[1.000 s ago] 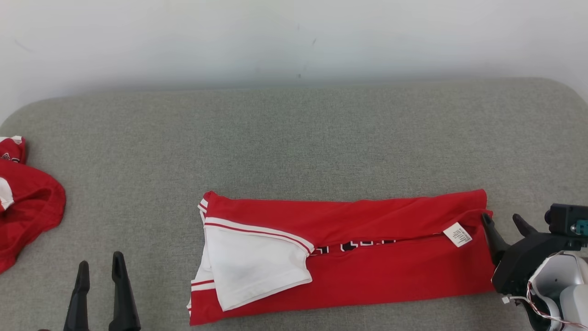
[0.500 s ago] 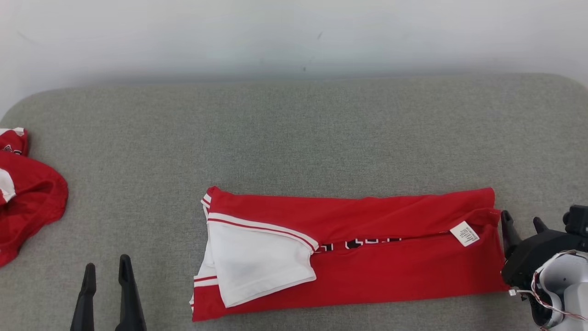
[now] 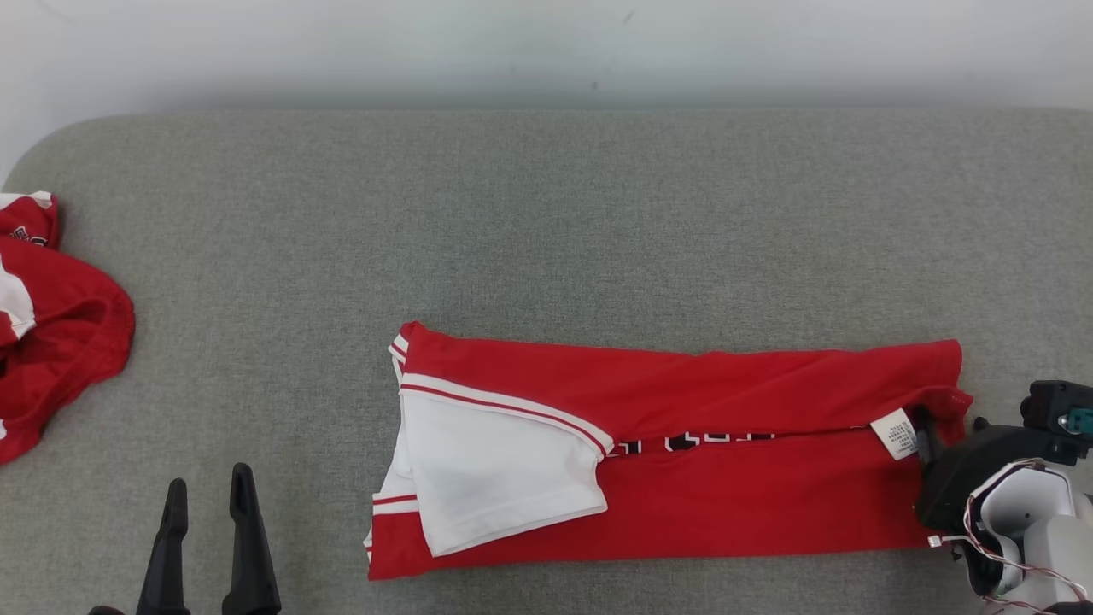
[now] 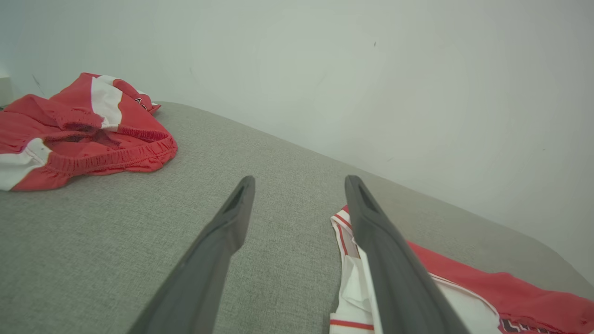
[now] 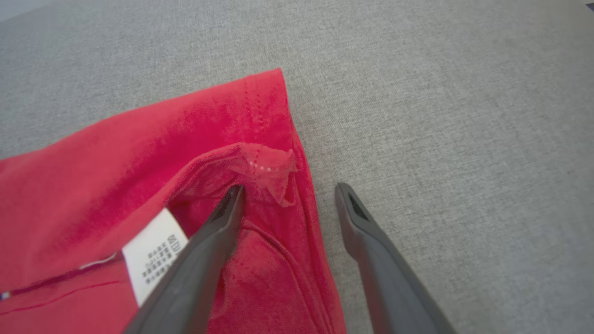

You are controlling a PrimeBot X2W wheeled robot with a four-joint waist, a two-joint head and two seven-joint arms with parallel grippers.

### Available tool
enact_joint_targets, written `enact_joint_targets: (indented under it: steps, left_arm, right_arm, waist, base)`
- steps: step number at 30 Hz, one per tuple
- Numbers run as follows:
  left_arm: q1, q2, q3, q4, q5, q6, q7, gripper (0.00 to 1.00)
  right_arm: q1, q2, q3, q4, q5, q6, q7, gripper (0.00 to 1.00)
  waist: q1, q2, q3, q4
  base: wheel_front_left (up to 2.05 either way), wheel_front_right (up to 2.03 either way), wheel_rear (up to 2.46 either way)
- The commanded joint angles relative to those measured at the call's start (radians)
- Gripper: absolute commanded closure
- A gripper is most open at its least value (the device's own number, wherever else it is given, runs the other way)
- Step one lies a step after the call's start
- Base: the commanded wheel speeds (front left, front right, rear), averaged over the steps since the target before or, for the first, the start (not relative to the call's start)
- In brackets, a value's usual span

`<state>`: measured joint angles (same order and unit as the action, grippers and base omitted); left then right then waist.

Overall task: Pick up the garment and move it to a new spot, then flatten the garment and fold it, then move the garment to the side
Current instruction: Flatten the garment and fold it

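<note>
Right tool point(image 3: 949, 423) has closed in on the red garment point(image 3: 683, 495) since 1 s ago. Its fingers then stood just off the cloth's right edge; now one finger overlaps that edge, next to the white care label point(image 3: 897, 433). The head cam has also tilted, so the whole scene sits differently in frame.

Garment lies in a long horizontal strip at centre-right of the grey bench point(image 3: 546, 213), folded lengthwise. Its two long edges meet along a middle seam where black lettering peeks out. At its left end a white sleeve panel point(image 3: 495, 470) w/ red-and-white trim lies on top.

Right wrist view: the tool is open, fingers spread wide. One finger lies over the red fabric between the label and a puckered bit of hem. The other is over bare bench just beside the garment's edge. The first finger's tip may be touching the cloth, but that isn't clear. Nothing is gripped.

Left tool point(image 3: 209, 478) is at lower left, well apart from the garment, open and empty, fingers pointing up the frame.

A second red-and-white garment point(image 3: 51, 342) lies crumpled at the bench's far left edge. A pale wall point(image 3: 546, 43) runs behind the bench.
</note>
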<state>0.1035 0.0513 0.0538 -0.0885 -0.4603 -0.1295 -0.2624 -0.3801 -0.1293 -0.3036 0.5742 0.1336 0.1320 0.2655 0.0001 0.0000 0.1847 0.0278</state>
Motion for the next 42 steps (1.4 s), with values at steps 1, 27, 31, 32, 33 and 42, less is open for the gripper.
enact_joint_targets:
  steps: [1, 27, 31, 32, 33, 42]
  left_arm:
    - [-0.007, -0.001, 0.004, 0.006, 0.014, -0.001, -0.003, 0.0]
    - [-0.037, 0.035, -0.025, 0.095, 0.042, 0.0, -0.003, 0.0]
    - [-0.037, 0.039, -0.028, 0.098, 0.039, 0.0, -0.003, 0.0]
    - [-0.036, 0.039, -0.028, 0.099, 0.038, 0.0, -0.003, 0.0]
    - [-0.036, 0.04, -0.029, 0.1, 0.036, 0.0, -0.003, 0.0]
    - [-0.027, 0.047, -0.032, 0.104, 0.025, 0.0, -0.003, 0.0]
  right_arm:
    - [-0.013, 0.007, 0.0, 0.011, -0.005, -0.003, 0.002, 0.0]
    - [-0.025, 0.032, 0.04, 0.128, 0.0, 0.0, 0.076, 0.02]
    - [-0.023, 0.033, 0.039, 0.143, -0.008, 0.0, 0.076, 0.34]
    - [-0.022, 0.033, 0.039, 0.147, -0.01, 0.0, 0.076, 0.75]
    - [-0.019, 0.034, 0.039, 0.15, -0.011, 0.0, 0.074, 1.0]
    - [0.003, 0.017, 0.0, 0.132, -0.038, -0.004, 0.024, 1.0]
  waist:
    - [-0.0001, 0.0, 0.008, 0.005]
    - [-0.0001, 0.0, 0.039, 0.003]
    - [-0.0001, 0.0, 0.038, 0.002]
    - [-0.0001, 0.0, 0.038, 0.002]
    - [-0.0001, 0.0, 0.037, 0.002]
    - [-0.0001, 0.0, 0.032, -0.009]
  base:
    - [0.0, 0.0, 0.0]
    - [0.0, 0.0, 0.0]
    - [0.0, 0.0, 0.0]
    - [0.0, 0.0, 0.0]
    - [0.0, 0.0, 0.0]
    - [0.0, 0.0, 0.0]
